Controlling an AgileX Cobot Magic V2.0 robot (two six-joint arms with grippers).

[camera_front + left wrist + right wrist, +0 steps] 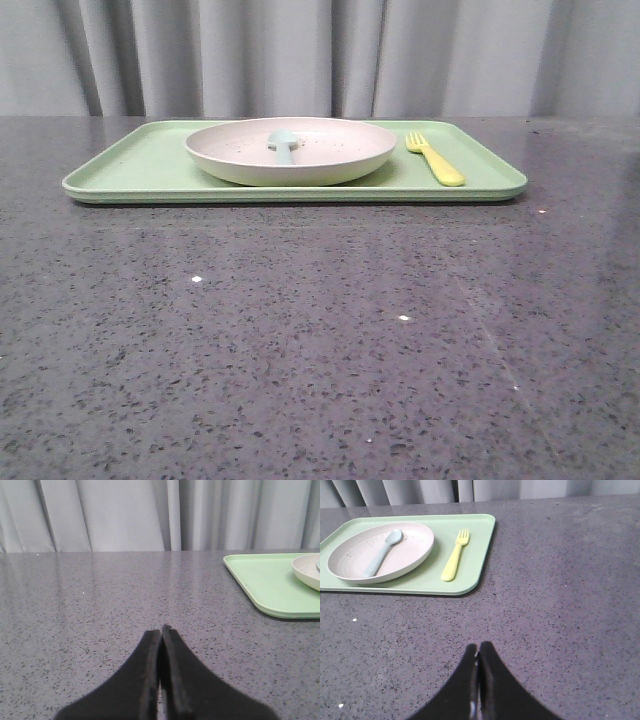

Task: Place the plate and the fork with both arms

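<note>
Both plate (300, 152) and fork (436, 160) rest on tray (140, 170).

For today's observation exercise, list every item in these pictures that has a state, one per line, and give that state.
Plate: upright on the tray, holding the spoon.
Spoon: lying inside the plate.
Fork: flat on the tray beside the plate, not touching it.
Tray: flat on the table, carrying plate and fork.
Left tool: shut, empty, above bare table.
Right tool: shut, empty, short of the tray.
</note>
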